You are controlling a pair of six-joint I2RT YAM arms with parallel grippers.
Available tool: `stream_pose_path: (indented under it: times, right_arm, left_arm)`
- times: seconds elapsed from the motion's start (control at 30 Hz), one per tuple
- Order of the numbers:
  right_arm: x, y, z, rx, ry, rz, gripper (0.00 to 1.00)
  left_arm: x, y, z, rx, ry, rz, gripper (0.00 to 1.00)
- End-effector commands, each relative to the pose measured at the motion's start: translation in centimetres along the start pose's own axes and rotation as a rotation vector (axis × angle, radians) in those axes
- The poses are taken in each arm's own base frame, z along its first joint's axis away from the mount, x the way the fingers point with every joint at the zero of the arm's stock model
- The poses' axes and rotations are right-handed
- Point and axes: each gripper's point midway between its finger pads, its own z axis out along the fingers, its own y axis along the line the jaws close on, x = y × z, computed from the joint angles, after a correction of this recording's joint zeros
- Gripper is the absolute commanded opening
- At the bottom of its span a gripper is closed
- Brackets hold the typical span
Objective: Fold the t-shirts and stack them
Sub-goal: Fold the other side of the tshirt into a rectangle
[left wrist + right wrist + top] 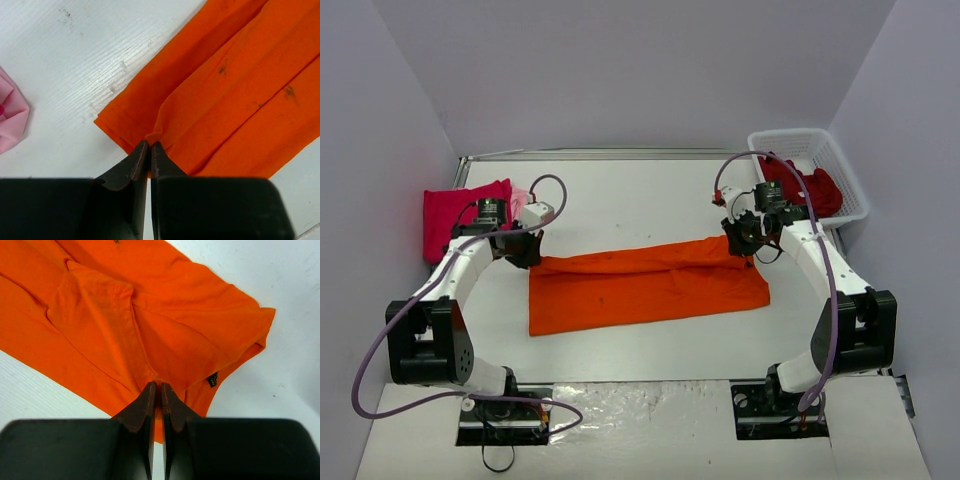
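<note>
Both ends of the orange t-shirt (650, 285) are pinched: the left hand (150, 145) is clenched on its left edge, the right hand (156, 386) on its right. It lies folded lengthwise across the middle of the counter (620, 190).
</note>
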Motion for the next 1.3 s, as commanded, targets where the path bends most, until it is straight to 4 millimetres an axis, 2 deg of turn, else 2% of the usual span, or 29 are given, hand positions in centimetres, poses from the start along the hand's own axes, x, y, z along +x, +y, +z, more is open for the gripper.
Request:
stream_pose_path:
  times: [0.0, 0.7, 0.8, 1.17, 1.27]
  right_arm:
    - [0.4, 0.6, -0.6, -0.013, -0.005, -0.002, 0.00]
    - [2.5, 1.2, 0.5, -0.039, 0.050, 0.024, 0.00]
    - [2.9, 1.4, 0.6, -0.043, 0.061, 0.026, 0.00]
    - [3.7, 1.7, 1.2, -0.062, 0.091, 0.040, 0.00]
    - [3.7, 1.6, 1.3, -0.064, 0.093, 0.041, 0.00]
  left_arm:
    - [-1.4, -0.6, -1.1, 0.007, -0.066, 0.069, 0.02]
    - [0.9, -0.6, -0.2, -0.008, -0.016, 0.106, 0.03]
    - [0.9, -1.5, 0.2, 0.006, -0.003, 0.140, 0.04]
    - [1.4, -3.6, -0.3, 0.107, -0.004, 0.200, 0.22]
    - [1.3, -3.7, -0.6, 0.115, -0.003, 0.215, 0.23]
